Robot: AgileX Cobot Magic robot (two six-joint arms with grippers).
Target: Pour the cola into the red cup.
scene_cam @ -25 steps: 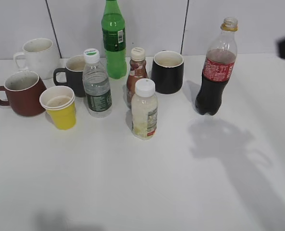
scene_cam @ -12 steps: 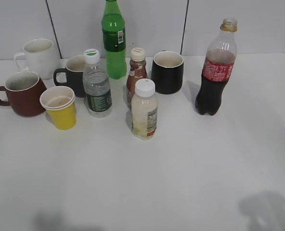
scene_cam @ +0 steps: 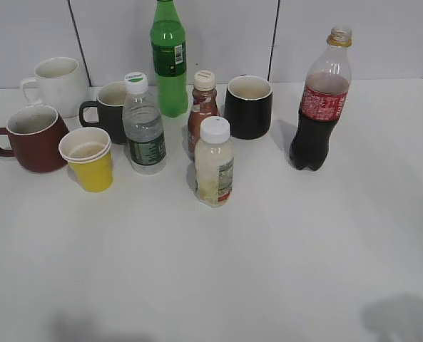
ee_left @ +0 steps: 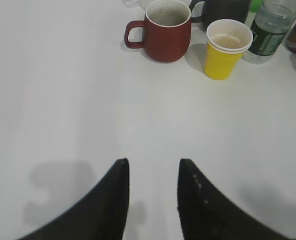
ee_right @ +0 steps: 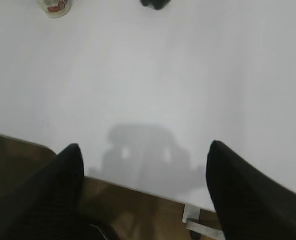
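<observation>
The cola bottle [scene_cam: 318, 107] stands upright at the right back of the white table, with dark liquid and a red label; its base shows at the top edge of the right wrist view [ee_right: 155, 3]. The red cup [scene_cam: 33, 139] stands at the far left, handle to the left, and shows in the left wrist view [ee_left: 167, 32] far ahead. My left gripper [ee_left: 152, 162] is open and empty, high over bare table. My right gripper [ee_right: 144, 147] is wide open and empty above the table's front edge. Neither gripper shows in the exterior view.
A yellow paper cup [scene_cam: 90, 158] stands against the red cup's right. A white mug [scene_cam: 54, 82], two black mugs [scene_cam: 108, 107] [scene_cam: 248, 107], a water bottle [scene_cam: 143, 125], a green bottle [scene_cam: 168, 60], a brown bottle [scene_cam: 202, 110] and a white-capped bottle [scene_cam: 215, 164] crowd the back middle.
The right arm's dark tip at the upper right edge has left the exterior view. Its shadow moved from beside the cola bottle to the front right corner.
</observation>
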